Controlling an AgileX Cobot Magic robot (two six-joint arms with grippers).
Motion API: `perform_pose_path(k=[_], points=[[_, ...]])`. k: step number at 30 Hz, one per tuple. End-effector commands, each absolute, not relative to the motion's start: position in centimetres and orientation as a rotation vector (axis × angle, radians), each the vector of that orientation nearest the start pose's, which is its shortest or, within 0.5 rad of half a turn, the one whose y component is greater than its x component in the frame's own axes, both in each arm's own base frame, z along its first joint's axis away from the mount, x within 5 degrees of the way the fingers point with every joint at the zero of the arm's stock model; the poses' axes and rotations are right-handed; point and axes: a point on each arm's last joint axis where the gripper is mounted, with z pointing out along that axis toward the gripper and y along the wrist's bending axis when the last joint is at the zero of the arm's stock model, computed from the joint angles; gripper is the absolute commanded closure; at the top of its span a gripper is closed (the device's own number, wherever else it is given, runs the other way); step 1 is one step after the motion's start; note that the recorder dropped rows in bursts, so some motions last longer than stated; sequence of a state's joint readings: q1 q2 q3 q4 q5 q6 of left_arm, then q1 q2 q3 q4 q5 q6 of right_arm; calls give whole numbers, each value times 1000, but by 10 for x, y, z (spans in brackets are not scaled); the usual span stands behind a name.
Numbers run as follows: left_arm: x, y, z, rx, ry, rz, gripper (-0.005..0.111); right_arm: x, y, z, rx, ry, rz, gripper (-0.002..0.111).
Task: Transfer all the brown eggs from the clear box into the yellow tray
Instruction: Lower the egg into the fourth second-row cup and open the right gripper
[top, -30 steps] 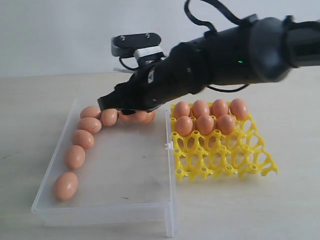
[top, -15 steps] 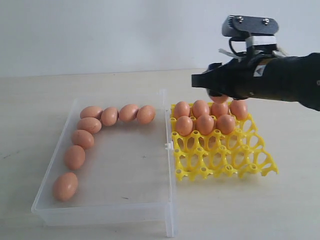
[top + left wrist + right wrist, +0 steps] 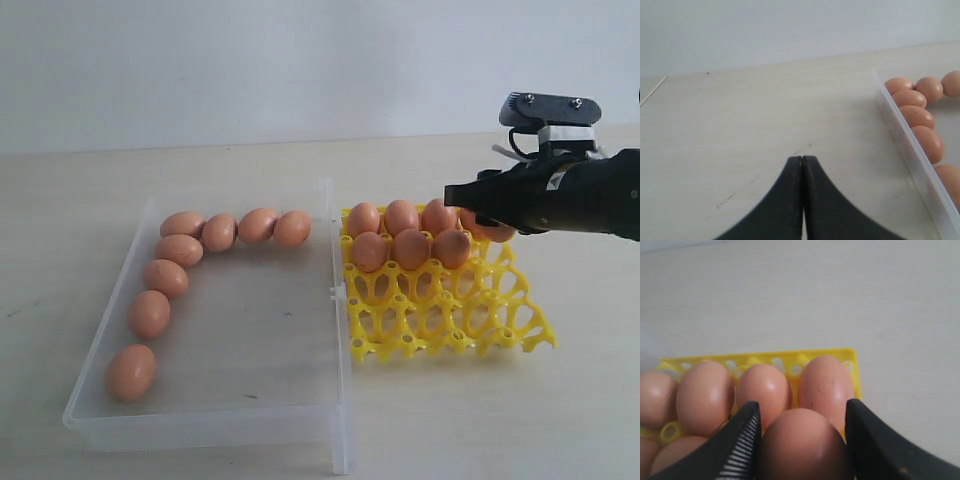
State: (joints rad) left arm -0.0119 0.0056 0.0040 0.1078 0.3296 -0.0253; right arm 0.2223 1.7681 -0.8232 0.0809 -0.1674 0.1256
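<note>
You cannot see all of the held egg (image 3: 802, 447). The right wrist view cuts off its lower part. In the exterior view the black arm covers the far right corner of the yellow tray (image 3: 450, 320), so the orange patch under the arm may be this egg or one seated in the tray's back row.

Your right gripper (image 3: 802, 420) is clamped on the egg, one finger on each flank, just above that corner of the tray. Only the egg's rounded end shows, so its long axis cannot be told for sure.

The brown eggs (image 3: 410, 248) already in the tray stand upright in their cups and crowd close behind the held one. Three fill the second row and three show plainly in the back row.

Eight more lie on their sides in the clear box (image 3: 340, 400), which sits just beside the tray. They form an L along its far wall and the wall away from the tray.

Your left gripper (image 3: 802, 159) has its fingers pressed together with nothing between them. It is over the bare table (image 3: 740, 125), beyond the box's wall farthest from the tray, and does not show in the exterior view.
</note>
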Motion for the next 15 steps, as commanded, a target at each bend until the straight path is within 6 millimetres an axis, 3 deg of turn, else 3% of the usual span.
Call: perform_pose_path(k=[1,15], points=[[54,2,185,49,1798,72,107,343,74,145,-13,2231,208,108],[54,2,185,49,1798,72,107,349,69,142,-44,2184,190,108]])
